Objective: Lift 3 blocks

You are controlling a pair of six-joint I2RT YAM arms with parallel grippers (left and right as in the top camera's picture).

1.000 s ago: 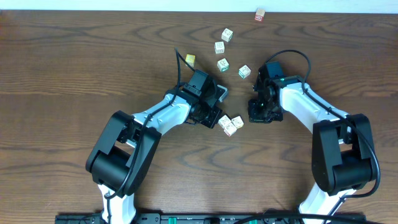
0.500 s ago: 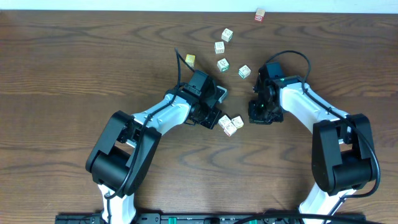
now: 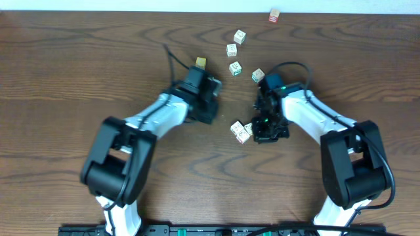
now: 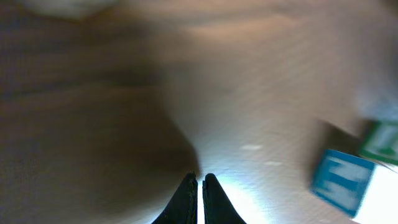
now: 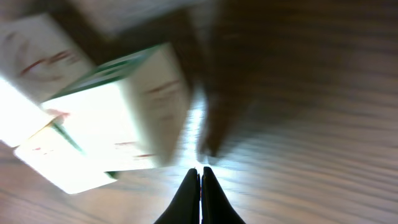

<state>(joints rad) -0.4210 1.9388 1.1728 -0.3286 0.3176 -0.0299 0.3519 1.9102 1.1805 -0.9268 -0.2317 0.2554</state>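
- Blocks (image 3: 241, 132): three whitish letter cubes huddle together on the table (image 3: 79, 78). They sit just beside the right gripper (image 5: 199, 169), up and left of its tips in the wrist view.
- That gripper's jaws are pressed together and hold nothing. Pushing in like this would likely scatter the cluster rather than grasp it.
- Left gripper (image 4: 199, 178) is likewise closed and empty, off on the cluster's other side.
- Farther out, green-marked cubes (image 3: 235, 67) and a yellow cube (image 3: 200, 62) could be picked by mistake.
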